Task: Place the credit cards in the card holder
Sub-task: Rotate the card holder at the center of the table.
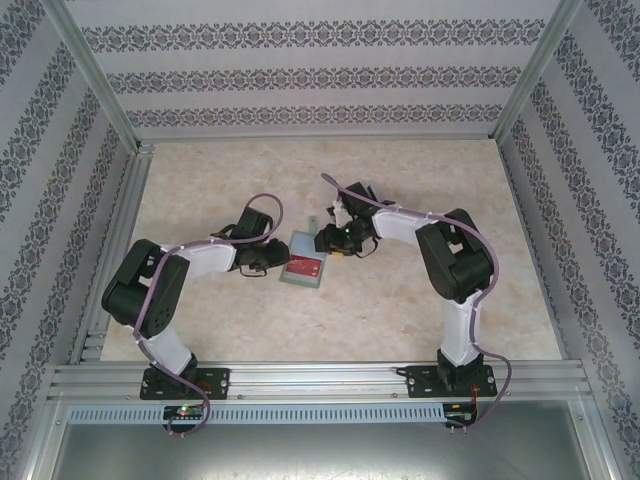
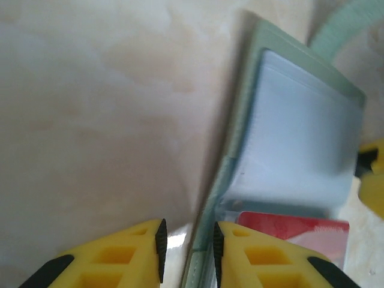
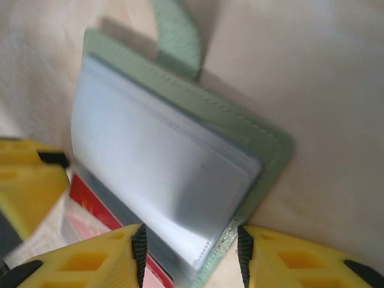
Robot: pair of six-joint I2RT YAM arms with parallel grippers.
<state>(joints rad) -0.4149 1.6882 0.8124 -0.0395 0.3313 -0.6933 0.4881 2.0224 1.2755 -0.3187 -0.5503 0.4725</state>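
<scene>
**Two pincers closing in on the open card holder**

Overhead view: the card holder (image 1: 301, 244) is lying open near the middle of the pale counter (image 1: 400, 310), showing a red and white pocket (image 1: 304, 267). The left pincer (image 1: 272, 262) is reaching its left edge, and the right pincer (image 1: 330, 240) is meeting its upper right corner.

Left wrist view: the left pincer (image 2: 188, 245) is straddling the holder's green edge (image 2: 239, 120) at the bottom of the frame. Its jaws are sitting narrowly apart, and a sliver of counter is showing beside one pad, so I cannot tell whether it is clenching. Clear sleeves (image 2: 300, 132) are filling the right half above the red pocket (image 2: 288, 227), and the strap (image 2: 348, 27) is curling at the upper right.

Right wrist view: the right pincer (image 3: 191, 255) is straddling the holder's edge (image 3: 264, 144), with its jaws apart at the bottom centre. The strap (image 3: 177, 36) is pointing toward the top.
</scene>
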